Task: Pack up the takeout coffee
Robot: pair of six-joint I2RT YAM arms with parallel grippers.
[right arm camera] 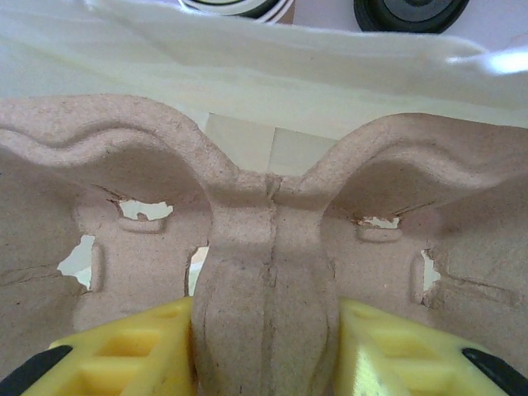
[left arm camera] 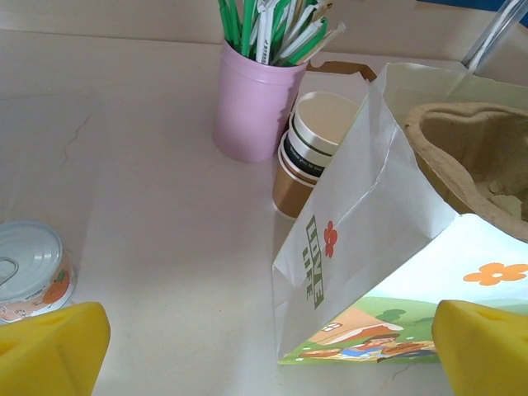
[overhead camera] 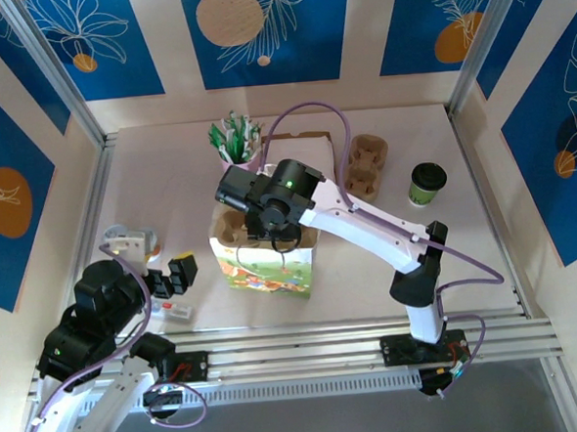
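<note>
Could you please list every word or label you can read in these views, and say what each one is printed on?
"LOVE LIFE": green letters set sideways on the white side of the paper bag, next to an orange flower.
Label on the tin can: print too blurred to read.
Pale patch on the takeout coffee: too small to read.
The pulp cup carrier bears no text.

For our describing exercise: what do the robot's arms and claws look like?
The left arm and right arm have white links between black joints, with a lilac cable looping along each. The right arm's wrist carries a small green light. The left claw and right claw have yellow fingers; the right's show black trim.
</note>
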